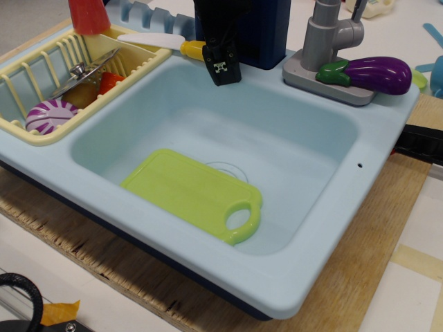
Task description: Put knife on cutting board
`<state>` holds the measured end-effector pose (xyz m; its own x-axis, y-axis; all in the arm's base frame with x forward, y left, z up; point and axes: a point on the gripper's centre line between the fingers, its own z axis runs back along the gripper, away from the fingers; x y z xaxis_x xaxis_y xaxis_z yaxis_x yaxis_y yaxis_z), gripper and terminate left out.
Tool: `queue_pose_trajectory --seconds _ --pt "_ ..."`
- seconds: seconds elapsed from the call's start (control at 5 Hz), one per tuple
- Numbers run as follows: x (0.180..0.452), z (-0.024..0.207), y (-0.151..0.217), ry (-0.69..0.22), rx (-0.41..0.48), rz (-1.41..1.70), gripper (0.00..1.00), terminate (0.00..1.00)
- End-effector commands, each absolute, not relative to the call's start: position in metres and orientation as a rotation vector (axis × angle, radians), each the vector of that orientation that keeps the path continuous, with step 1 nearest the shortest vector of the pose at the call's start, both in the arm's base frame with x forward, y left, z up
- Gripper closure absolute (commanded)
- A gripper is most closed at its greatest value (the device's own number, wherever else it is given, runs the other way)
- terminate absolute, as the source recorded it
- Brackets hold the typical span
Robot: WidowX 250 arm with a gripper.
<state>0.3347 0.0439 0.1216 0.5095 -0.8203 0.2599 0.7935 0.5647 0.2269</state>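
The knife (156, 40) lies across the back rim of the sink. Its white blade points left over the yellow rack and its yellow-orange handle (194, 48) points right. My black gripper (222, 69) hangs at the right end of the handle and hides that end. I cannot tell how its jaws stand or whether they hold the handle. The lime-green cutting board (187, 190) lies flat on the bottom of the light blue sink (332, 228), toward the front left, with its loop handle at the right.
A yellow dish rack (28, 128) at the left holds a metal utensil with a grey knob (83, 69) and a purple striped piece (50, 114). A red object (88, 15) stands behind it. A grey faucet (325, 34) and a purple eggplant (377, 72) sit at the back right.
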Motion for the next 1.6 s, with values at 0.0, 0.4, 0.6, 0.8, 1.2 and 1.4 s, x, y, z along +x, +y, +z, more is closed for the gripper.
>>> queue_pose_trajectory --seconds 0.0,0.4,0.6,0.8,1.2,1.4 --pt "0.329 0.127 0.059 -0.358 0.1 -0.943 0.0 0.0" --pt "0.321 0.142 0.049 -0.341 0.107 -0.925 0.0 0.0" --pt "0.312 0.16 0.028 -0.331 0.138 -0.895 0.0 0.0" --pt "0.297 0.172 0.001 -0.324 0.122 -0.816 1.0 0.0" --pt "0.264 0.159 -0.038 -0.34 0.077 -0.655 1.0 0.0" --pt "0.252 0.142 -0.048 -0.343 0.017 -0.588 1.0 0.0"
